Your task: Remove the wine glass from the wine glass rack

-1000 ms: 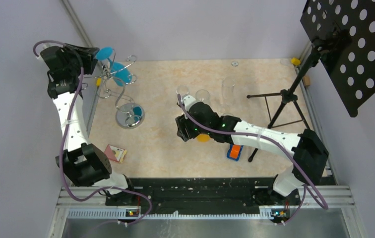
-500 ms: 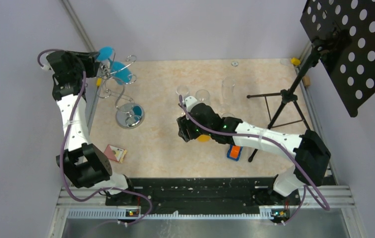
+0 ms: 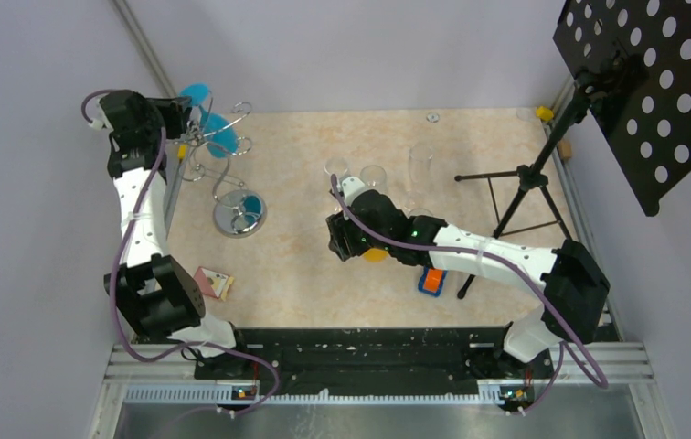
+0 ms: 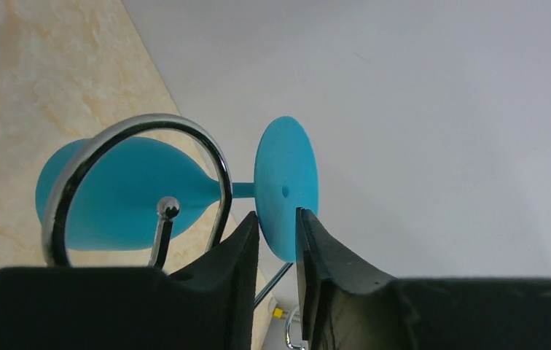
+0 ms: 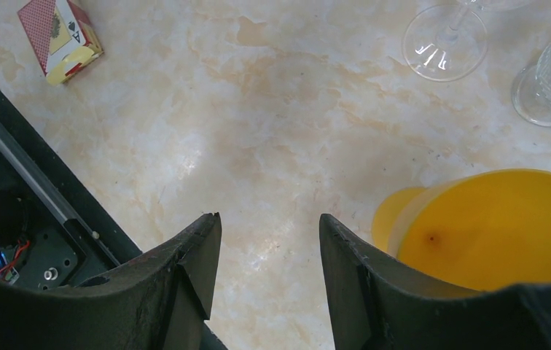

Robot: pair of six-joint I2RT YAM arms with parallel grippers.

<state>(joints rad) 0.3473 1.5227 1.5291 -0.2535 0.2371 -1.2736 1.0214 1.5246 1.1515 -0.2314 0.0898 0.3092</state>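
A blue wine glass [image 3: 223, 135] hangs sideways on the silver wine glass rack [image 3: 239, 215] at the table's far left corner, its round foot [image 3: 197, 95] toward the wall. In the left wrist view the bowl [image 4: 127, 193] sits behind a curled wire ring [image 4: 214, 157]. My left gripper [image 4: 278, 219] straddles the lower rim of the foot [image 4: 285, 186] with a narrow gap, one finger on each face. My right gripper [image 5: 269, 219] hovers open over bare tabletop at the centre, holding nothing.
A yellow cup [image 5: 491, 226] lies beside the right fingers. Clear glasses [image 3: 374, 174] stand mid-table, a card pack [image 3: 214, 282] lies near the left arm, and an orange-blue block [image 3: 431, 280] lies under the right arm. A black tripod [image 3: 525, 183] with a perforated board [image 3: 653, 82] stands at the right.
My left arm has moved right toward the rack, bringing its fingers round the glass foot while they narrowed. The right arm has not moved.
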